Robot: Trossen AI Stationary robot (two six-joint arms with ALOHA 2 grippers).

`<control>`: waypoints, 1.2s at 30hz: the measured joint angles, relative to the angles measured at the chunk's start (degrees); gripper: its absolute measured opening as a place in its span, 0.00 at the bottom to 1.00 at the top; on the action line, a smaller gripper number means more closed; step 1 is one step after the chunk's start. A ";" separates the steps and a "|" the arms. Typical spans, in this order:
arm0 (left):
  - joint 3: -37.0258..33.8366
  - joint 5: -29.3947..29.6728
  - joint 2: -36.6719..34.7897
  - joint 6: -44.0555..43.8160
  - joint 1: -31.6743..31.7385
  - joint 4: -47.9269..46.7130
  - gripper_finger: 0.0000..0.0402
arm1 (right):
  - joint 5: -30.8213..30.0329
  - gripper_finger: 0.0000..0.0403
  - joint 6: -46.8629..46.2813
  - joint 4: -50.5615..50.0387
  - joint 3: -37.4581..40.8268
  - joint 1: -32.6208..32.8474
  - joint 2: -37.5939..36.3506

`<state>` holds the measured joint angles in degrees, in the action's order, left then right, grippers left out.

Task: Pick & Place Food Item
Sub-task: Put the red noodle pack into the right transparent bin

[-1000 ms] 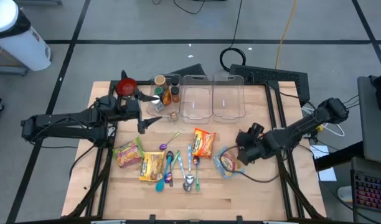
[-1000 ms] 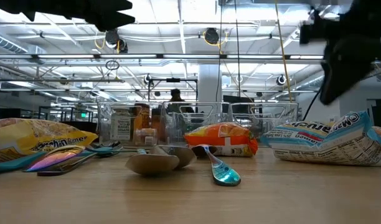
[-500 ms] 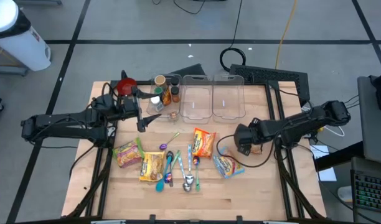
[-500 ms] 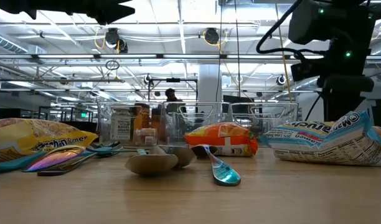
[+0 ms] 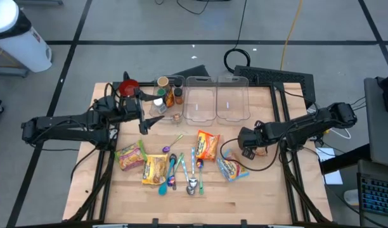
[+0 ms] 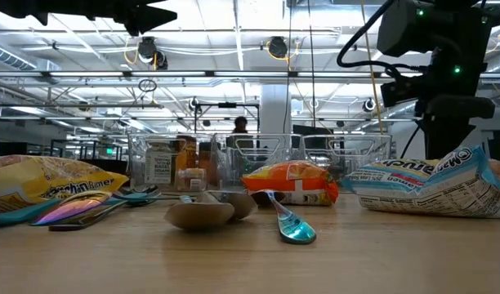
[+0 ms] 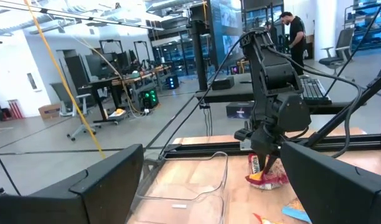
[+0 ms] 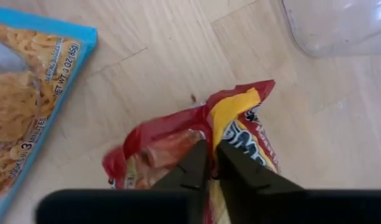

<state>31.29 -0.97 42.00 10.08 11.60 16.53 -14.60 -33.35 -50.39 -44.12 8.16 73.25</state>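
A red and yellow snack bag (image 8: 240,134) lies on the wooden table near its right side, next to a blue noodle packet (image 8: 28,93). My right gripper (image 8: 211,149) points steeply down over the bag and is shut on it; the left wrist view shows the same gripper (image 7: 265,163) above the bag (image 7: 268,179). In the high view the right gripper (image 5: 243,147) covers most of the bag. The low view hides its fingers behind the noodle packet (image 6: 430,180). My left gripper (image 5: 143,125) hangs open above the table's far left, pointing level, with nothing between its fingers. My right gripper pinches a raised crease of the bag's upper face (image 8: 225,127) between its two fingers, about the middle of the bag. The fingers come from above, slanting down. The bag lies flat on the table under them.
Two clear bins (image 5: 200,98) (image 5: 232,98) stand at the far middle, with jars (image 5: 168,95) and a red bowl (image 5: 129,87) to their left. An orange packet (image 5: 206,144), a yellow packet, a green and pink packet and several spoons (image 5: 181,171) lie at the centre.
My right gripper has come down over the red snack bag, tipping more upright. It has moved only slightly in the last half second. The noodle packet stays where it was.
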 joint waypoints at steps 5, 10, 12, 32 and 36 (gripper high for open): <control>0.00 0.42 0.00 -0.80 0.00 0.04 0.97 | 3.08 0.02 1.20 -0.32 -1.39 0.00 -0.87; 0.00 3.00 0.00 -1.41 0.00 0.07 0.97 | 5.93 0.00 1.40 -1.41 -5.79 2.03 -3.99; 0.00 3.22 0.01 -1.65 0.00 0.05 0.97 | 5.86 0.00 2.25 -1.66 -7.97 3.47 -5.61; -0.04 3.70 10.66 -2.24 0.00 7.72 0.97 | -3.26 0.00 34.97 37.32 -8.31 7.17 -10.82; 0.47 4.10 10.33 -3.44 0.00 6.82 0.97 | -3.18 0.00 39.79 43.98 -7.98 3.29 -8.52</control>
<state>31.76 3.13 52.33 6.65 11.60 23.35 -17.78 6.44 -6.41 -52.10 11.46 64.73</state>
